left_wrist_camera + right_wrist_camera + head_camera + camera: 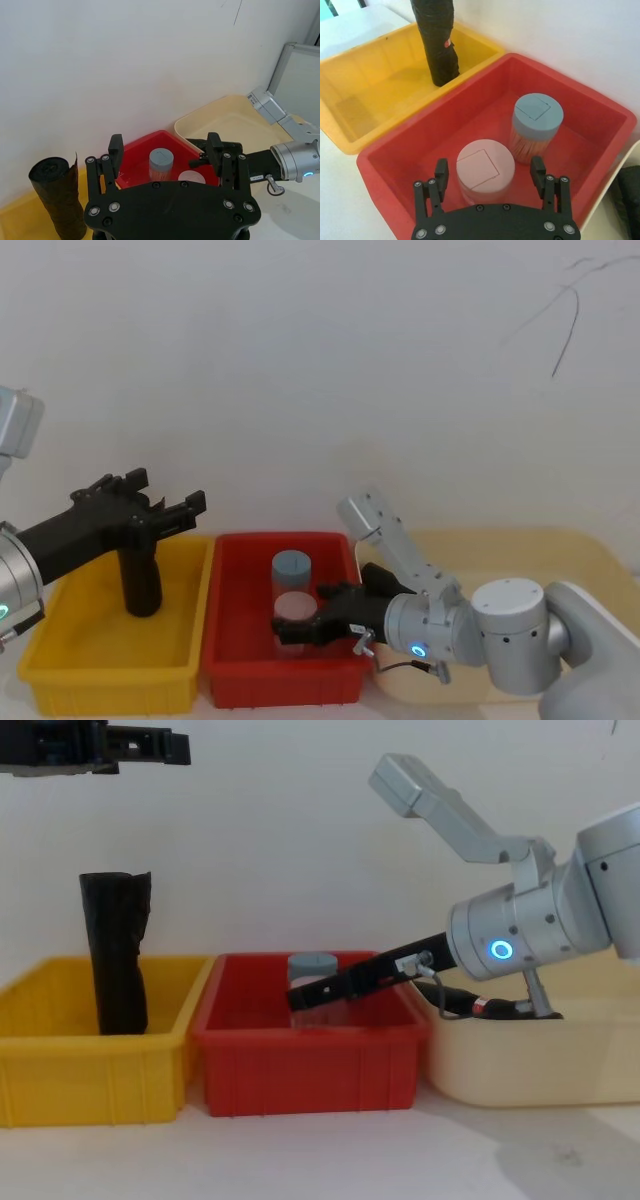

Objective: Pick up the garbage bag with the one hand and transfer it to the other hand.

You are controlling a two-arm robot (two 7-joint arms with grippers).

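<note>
My left tool (168,508) hovers open and empty above the garbage bag (140,580) upright in the yellow bin (60,665); I'd descend squarely around its middle, while the right tool (490,175) waits open around the pink-lidded jar (485,167).

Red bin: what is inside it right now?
The red bin holds a blue-lidded jar and a pink-lidded jar, with the open right gripper straddling the pink one. The floor beneath the jars is bare.

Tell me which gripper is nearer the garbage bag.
Left. The left gripper hangs open just above the garbage bag standing in the yellow bin; the right gripper is open over the red bin, around the pink-lidded jar.
</note>
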